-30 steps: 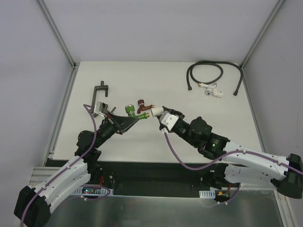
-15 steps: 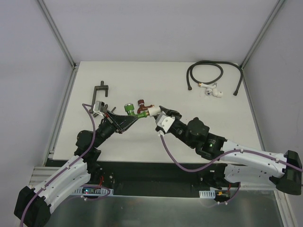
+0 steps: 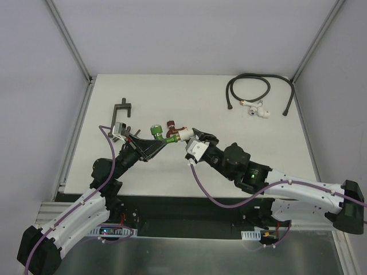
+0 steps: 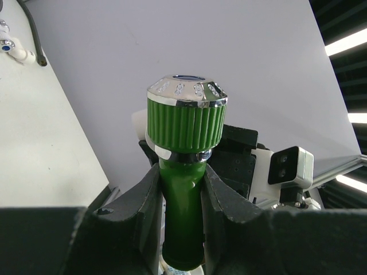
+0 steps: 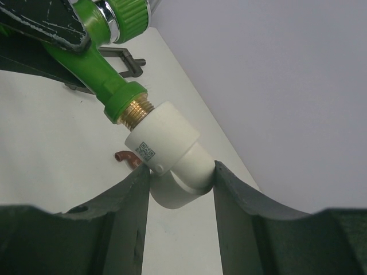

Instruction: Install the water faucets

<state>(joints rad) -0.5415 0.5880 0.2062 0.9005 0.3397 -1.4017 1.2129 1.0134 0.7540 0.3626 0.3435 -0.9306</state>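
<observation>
Left: black bracket (image 3: 122, 109) lying on the worktop (image 3: 172, 91). Centre: left hand (image 4: 182, 186) pinching the body of the green faucet (image 4: 184, 120) and holding it off the worktop, its threaded end seated in a white elbow fitting (image 5: 166, 152) that the right hand (image 5: 180, 183) pinches between its fingers; dark red faucet (image 3: 171, 127) lying on the worktop just beyond that joint. Rear right: black hose (image 3: 248, 83) looped beside a white faucet, well apart from both hands.

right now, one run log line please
left gripper: shut on green faucet | right gripper: shut on white fitting | fitting on faucet thread | red faucet: on table
</observation>
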